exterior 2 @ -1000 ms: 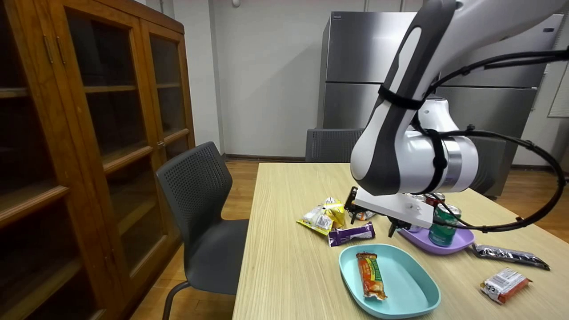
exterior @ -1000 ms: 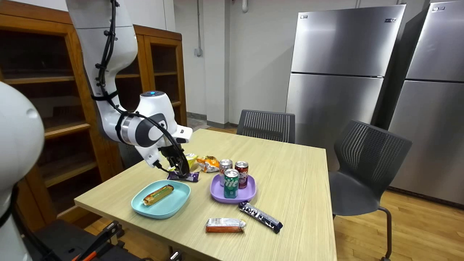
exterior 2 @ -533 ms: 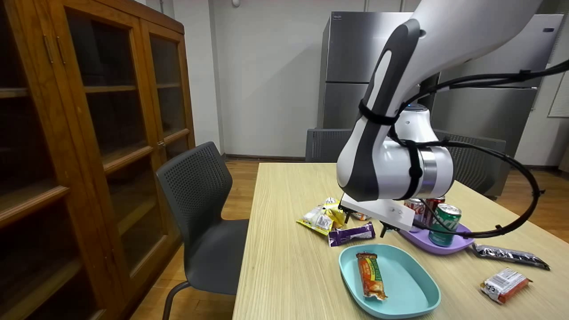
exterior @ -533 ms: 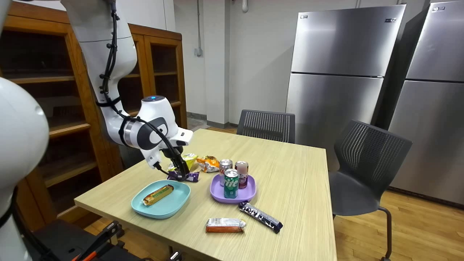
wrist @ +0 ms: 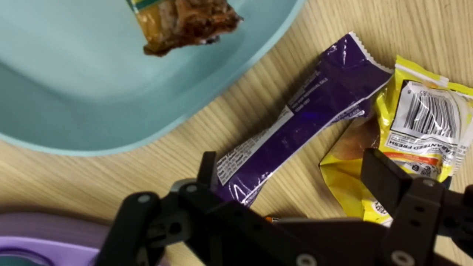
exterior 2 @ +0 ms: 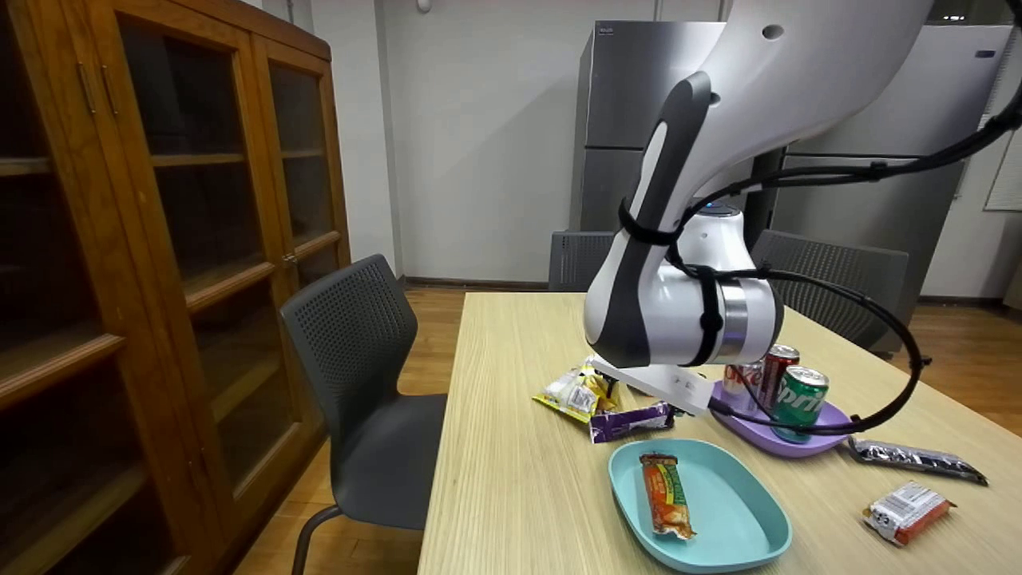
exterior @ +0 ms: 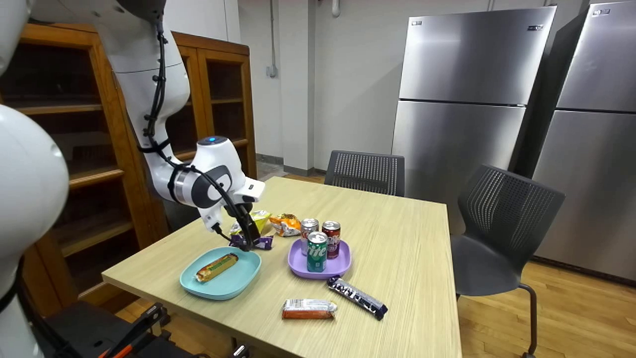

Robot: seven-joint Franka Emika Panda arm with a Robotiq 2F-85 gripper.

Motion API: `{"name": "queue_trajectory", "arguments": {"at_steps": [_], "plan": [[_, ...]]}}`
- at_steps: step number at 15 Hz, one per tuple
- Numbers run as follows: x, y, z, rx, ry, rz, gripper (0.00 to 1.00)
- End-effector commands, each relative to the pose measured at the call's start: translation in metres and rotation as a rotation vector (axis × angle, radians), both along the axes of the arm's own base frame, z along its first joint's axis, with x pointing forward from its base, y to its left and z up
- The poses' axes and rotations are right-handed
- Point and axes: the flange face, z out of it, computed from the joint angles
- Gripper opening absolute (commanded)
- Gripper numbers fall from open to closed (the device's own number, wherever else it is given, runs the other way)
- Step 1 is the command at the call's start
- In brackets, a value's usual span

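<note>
Purple bar point(wrist: 295, 127) in its wrapper lies flat on the surface point(exterior: 397, 248), just below the pincer point(wrist: 295, 173), its near end partly hidden behind one finger in the wrist view and its far end appearing to meet the yellow bag point(wrist: 421, 125). The pincer's fingers are spread wide with nothing held, a gap that looks broader than the bar is across; whether either one touches a wrapper cannot be told. The other finger covers part of that bag, which lies down probably because soft packaging gives it no base. Just beside the pincer, a teal plate point(wrist: 92, 122) bears an orange-gold bar point(exterior 2: 667, 495), and its raised rim likely keeps it from sliding off. Farther from the pincer, a purple plate point(exterior: 297, 258) carries three cans point(exterior: 316, 253), upright and close together, presumably since their flat bases are steadiest that way. Well apart from the pincer, a dark bar point(exterior: 357, 297) and a red-and-white bar point(exterior: 309, 309) lie loose.
</note>
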Motion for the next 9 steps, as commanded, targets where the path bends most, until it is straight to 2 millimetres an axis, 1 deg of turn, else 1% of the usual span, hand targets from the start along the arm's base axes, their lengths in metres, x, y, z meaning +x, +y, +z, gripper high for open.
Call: {"name": "queue_trajectory", "arguments": {"at_steps": [1, 9], "plan": [[0.011, 0.01, -0.008, 0.008, -0.012, -0.028, 1.0], [0.02, 0.015, -0.024, 0.009, 0.0, -0.029, 1.0]]}}
